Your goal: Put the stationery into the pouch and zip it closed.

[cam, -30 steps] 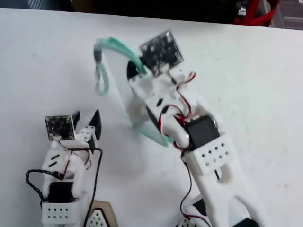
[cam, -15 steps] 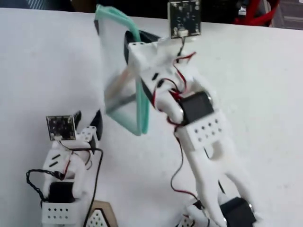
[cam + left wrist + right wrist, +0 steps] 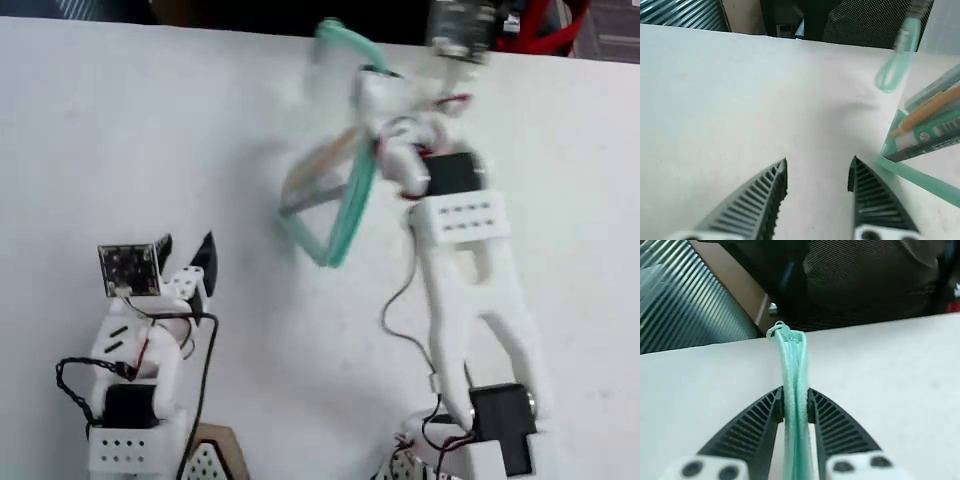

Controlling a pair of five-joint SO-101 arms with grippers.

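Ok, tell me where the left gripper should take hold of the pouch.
Probably the green border at the low corner of the pouch, coming from the left arm's side. The right gripper pinches the upper green edge, so the pouch hangs tilted with that thin-rimmed corner nearest the open left gripper.

White table (image 3: 120, 120), dark mesh chair (image 3: 865, 280) behind

Clear teal-edged pouch (image 3: 354, 205) hanging tilted; orange, green stationery (image 3: 930, 107) inside.

bright, even light washes out the white table (image 3: 120, 120); a faint, soft shadow lies near the pouch (image 3: 352, 205); the room behind is dark.
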